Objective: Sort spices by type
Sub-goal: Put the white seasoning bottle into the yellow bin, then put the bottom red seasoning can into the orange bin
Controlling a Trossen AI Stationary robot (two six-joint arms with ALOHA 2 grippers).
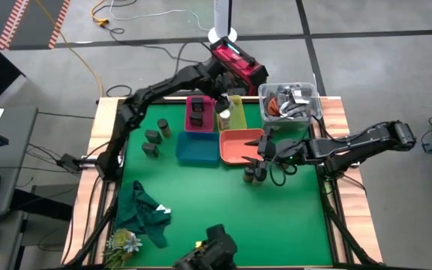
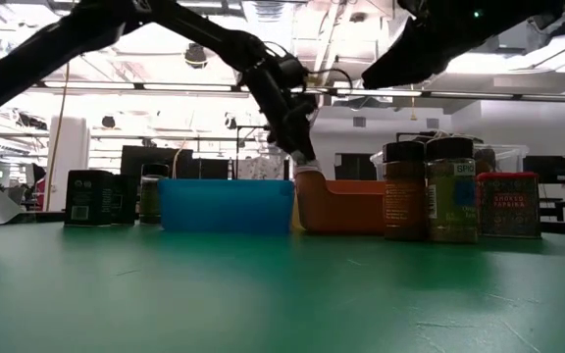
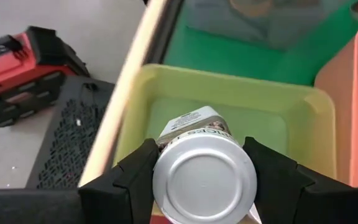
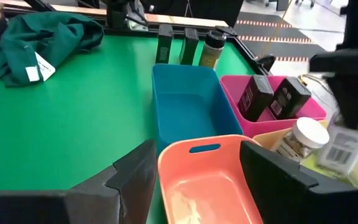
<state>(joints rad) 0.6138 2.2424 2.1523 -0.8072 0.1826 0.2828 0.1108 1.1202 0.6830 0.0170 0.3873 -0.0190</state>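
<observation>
My left gripper (image 3: 199,149) is shut on a white-topped round jar (image 3: 204,186), hovering over the yellow-green tray (image 1: 235,112). Another white-topped jar (image 4: 300,138) stands in that tray. Two dark boxy tins (image 4: 272,96) sit in the pink tray (image 1: 199,126). More dark containers (image 1: 153,141) stand on the mat to the left of the blue tray. Two dark round jars (image 2: 428,191) and a magenta-red cube (image 2: 508,204) stand near the orange tray (image 1: 238,146). My right gripper (image 4: 197,155) is open above the orange tray's right end. My left gripper pinches the white-topped jar at its lid end (image 3: 166,165), one finger (image 3: 135,177) on each side of the lid's rim. The jar is lifted clear, its body (image 3: 188,124) pointing down and forward at the yellow-green tray's floor.
The blue tray (image 1: 197,150) lies left of the orange one. A clear bin of cables (image 1: 289,101) sits at the far right corner. A green cloth (image 1: 145,210) and flowers (image 1: 122,241) lie at the near left. A red device (image 1: 237,61) sits beyond the far edge.
</observation>
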